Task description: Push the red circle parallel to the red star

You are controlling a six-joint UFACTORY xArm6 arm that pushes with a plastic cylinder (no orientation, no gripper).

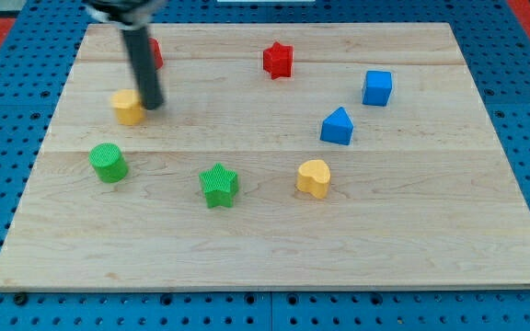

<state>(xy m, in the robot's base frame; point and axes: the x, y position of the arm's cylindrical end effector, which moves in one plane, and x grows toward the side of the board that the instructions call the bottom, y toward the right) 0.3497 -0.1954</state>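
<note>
The red star [278, 60] sits near the view's top, a little right of centre. The red circle [155, 52] is at the upper left, mostly hidden behind my rod; only its right edge shows. My tip [152, 104] rests on the board below the red circle, touching or almost touching the right side of a yellow block [128, 107]. The rod rises up and to the left from the tip and looks blurred.
A green cylinder [109, 162] lies at the left, a green star [219, 185] low in the middle, a yellow heart [314, 176] to its right. A blue wedge-topped block [337, 126] and a blue cube [377, 87] sit at the right. The wooden board [412, 230] lies on blue pegboard.
</note>
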